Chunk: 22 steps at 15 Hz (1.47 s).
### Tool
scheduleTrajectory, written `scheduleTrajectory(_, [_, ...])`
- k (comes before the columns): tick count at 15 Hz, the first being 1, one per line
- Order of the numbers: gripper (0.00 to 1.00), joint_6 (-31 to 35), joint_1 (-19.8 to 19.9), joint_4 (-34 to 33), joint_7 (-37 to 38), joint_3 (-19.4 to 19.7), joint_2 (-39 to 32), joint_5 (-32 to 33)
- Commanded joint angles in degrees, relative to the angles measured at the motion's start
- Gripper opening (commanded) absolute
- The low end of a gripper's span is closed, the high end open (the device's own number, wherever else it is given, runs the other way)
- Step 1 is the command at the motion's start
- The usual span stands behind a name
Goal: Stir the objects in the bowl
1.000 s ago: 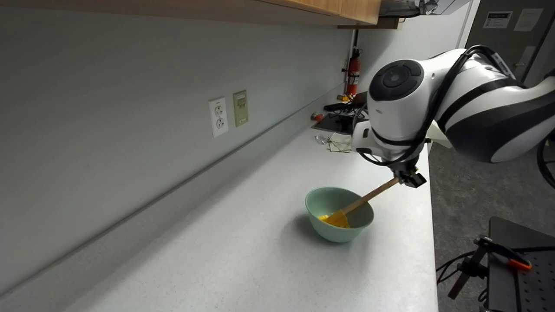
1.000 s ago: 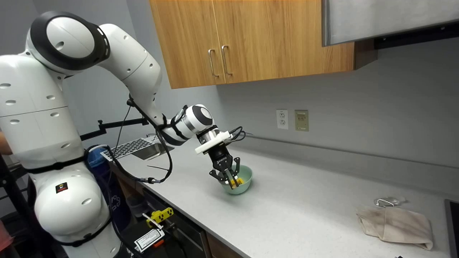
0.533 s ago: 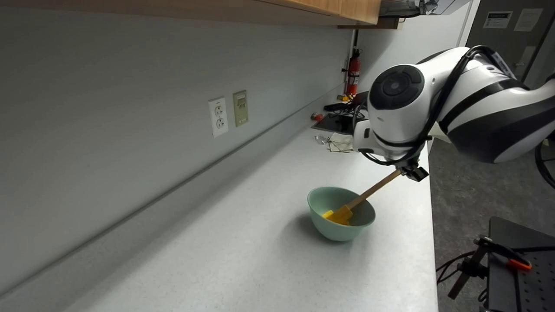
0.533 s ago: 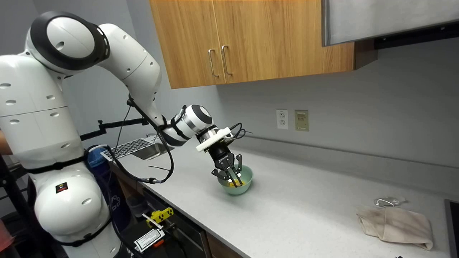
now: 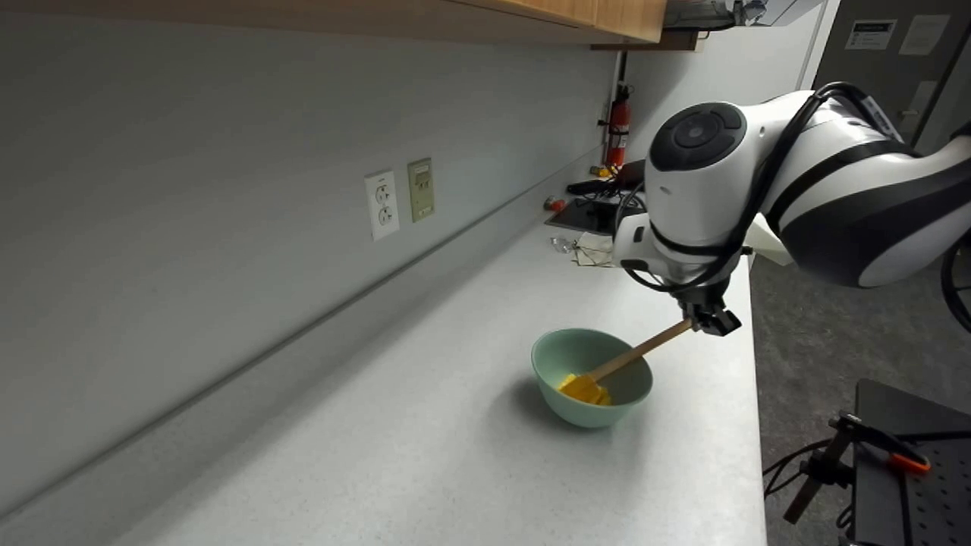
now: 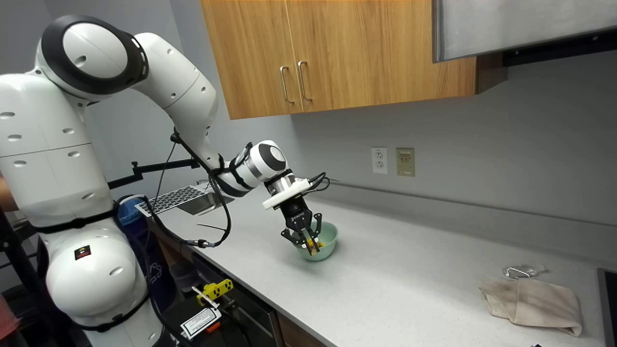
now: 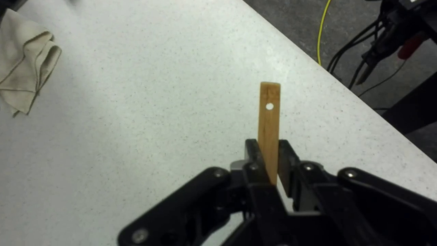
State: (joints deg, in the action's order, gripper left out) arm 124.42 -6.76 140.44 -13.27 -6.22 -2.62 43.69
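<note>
In an exterior view, left to right: white wall outlet (image 5: 382, 205), then the mint-green bowl (image 5: 588, 415), upright on the tabletop (image 5: 379, 455). In it: yellow-orange bits (image 5: 604, 396), clumped low, plus the yellow head of a wooden-handled utensil (image 5: 641, 351). Head sits at the clump, hiding part of it; colours nearly match, so I can't tell exactly where one stops. Handle slopes up to the right, crossing the bowl's rim; touching the rim or not, can't tell. It runs up to my jaws, beside the bowl here and above the tabletop.

In an exterior view, left to right: my white arm (image 6: 178, 79); blue bin (image 6: 130, 212), partly behind it, contents out of sight; wooden cabinet (image 6: 366, 53) up high, doors closed; below that my jaws, angled down in front of the bowl, some yellow showing past them; folded cloth (image 6: 535, 306) on the tabletop at the far right, well apart from the bowl.

Wrist view: cloth at the left edge; in the middle my jaws, clamped on the wooden handle, one on each side, its holed end sticking out past them; at the right, yellow cord (image 7: 321, 32) beyond the tabletop's edge.
</note>
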Motion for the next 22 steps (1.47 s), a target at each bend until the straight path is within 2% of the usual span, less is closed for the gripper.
scheduleTrajectory(1, [0.04,2.0,0.7,0.6,-2.2,0.3,0.1,-2.6])
scheduleTrajectory(12, [0.04,-12.5,-0.8,-1.8,1.3,-1.2,0.3,10.9])
scheduleTrajectory(14, [0.04,-12.0,-0.6,-1.7,0.6,-1.3,0.3,10.8])
scheduleTrajectory(22, [0.04,-3.9,0.4,-0.5,-0.7,-0.5,0.1,3.3])
